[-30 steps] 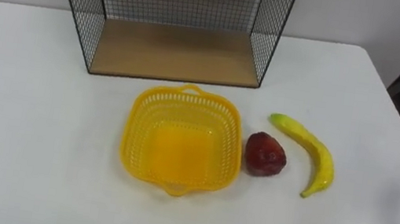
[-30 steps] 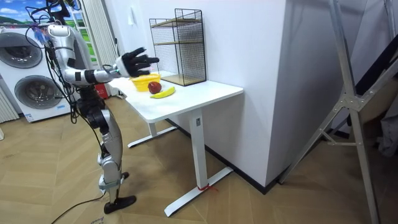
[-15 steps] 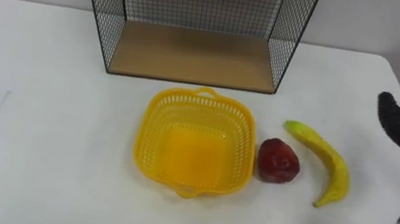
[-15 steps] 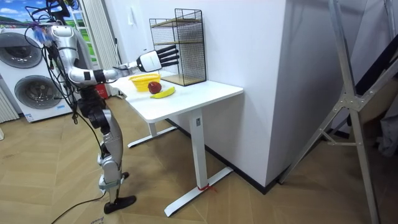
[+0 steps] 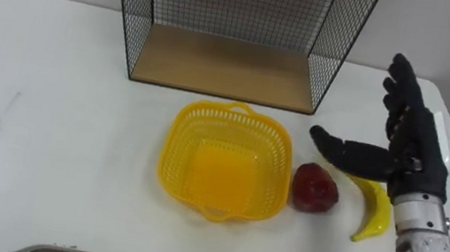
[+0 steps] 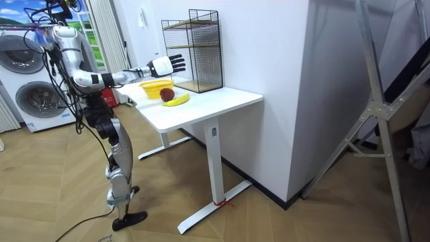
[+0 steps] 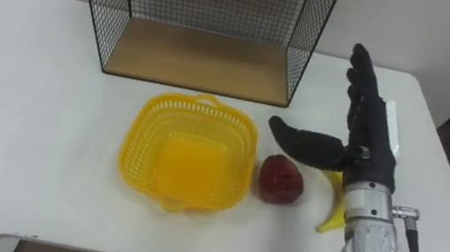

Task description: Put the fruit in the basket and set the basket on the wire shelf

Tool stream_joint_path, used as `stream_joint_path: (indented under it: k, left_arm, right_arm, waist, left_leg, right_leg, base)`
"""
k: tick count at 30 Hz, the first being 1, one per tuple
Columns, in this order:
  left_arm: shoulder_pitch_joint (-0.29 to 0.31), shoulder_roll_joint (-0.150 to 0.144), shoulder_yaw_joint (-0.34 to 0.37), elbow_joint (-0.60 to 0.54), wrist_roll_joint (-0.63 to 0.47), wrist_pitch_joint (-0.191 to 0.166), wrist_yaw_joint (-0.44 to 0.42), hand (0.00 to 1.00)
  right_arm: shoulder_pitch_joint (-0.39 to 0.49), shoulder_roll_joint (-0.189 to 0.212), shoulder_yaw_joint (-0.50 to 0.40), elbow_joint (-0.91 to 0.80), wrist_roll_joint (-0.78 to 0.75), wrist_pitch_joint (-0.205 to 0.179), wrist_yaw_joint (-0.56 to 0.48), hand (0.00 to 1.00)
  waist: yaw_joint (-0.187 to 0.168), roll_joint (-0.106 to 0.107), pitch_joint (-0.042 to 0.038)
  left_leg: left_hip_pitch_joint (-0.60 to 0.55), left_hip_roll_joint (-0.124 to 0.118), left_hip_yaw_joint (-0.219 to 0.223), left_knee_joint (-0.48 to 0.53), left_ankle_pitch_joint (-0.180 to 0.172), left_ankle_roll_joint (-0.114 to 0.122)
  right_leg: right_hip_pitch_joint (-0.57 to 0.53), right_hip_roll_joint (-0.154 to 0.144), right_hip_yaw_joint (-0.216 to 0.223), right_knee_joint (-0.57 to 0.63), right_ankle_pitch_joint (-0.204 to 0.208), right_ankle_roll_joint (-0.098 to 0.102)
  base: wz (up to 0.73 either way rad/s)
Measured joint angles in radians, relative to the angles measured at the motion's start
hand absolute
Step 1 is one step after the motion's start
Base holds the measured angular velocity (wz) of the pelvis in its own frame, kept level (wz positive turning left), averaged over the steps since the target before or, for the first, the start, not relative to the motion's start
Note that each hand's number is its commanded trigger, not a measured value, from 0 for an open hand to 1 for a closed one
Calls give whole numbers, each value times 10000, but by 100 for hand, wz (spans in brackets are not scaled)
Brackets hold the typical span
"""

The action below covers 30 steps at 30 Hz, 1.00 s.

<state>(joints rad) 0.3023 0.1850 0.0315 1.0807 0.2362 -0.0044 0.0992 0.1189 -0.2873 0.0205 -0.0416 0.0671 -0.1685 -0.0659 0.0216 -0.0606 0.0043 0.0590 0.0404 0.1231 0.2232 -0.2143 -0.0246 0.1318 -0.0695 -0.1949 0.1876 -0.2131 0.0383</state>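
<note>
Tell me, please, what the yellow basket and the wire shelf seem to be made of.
The yellow basket looks like moulded plastic, slightly glossy: its walls are an even lattice of slots in one uniform colour. The wire shelf seems to be thin metal wire, coated matte black, in a fine grid. Its floor board looks like light wood or laminate.

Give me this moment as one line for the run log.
right hand: open, raised above banana | basket: empty, on table before wire shelf | red fruit, banana: on table right of basket
</note>
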Motion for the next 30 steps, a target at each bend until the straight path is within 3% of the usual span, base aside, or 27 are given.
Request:
stream_joint_path:
  k: [7,30]
  left_arm:
    - [-51,-3,-46,-103,207,115,-66,0]
    - [-363,0,-133,16,202,140,-70,0]
  right_arm:
    - [36,-2,208,435,-667,565,1105,0]
    - [596,63,399,735,-684,616,1911,0]
  waist:
    - [54,20,-5]
    - [130,80,-7]
  left_leg:
    - [-77,1,-43,125,-2,3]
    - [-153,13,-55,265,-4,7]
  right_leg:
    - [-25,0,-5,55,4,-7]
    - [-124,-3,-7,133,5,-12]
  base:
    - [0]
    - [0]
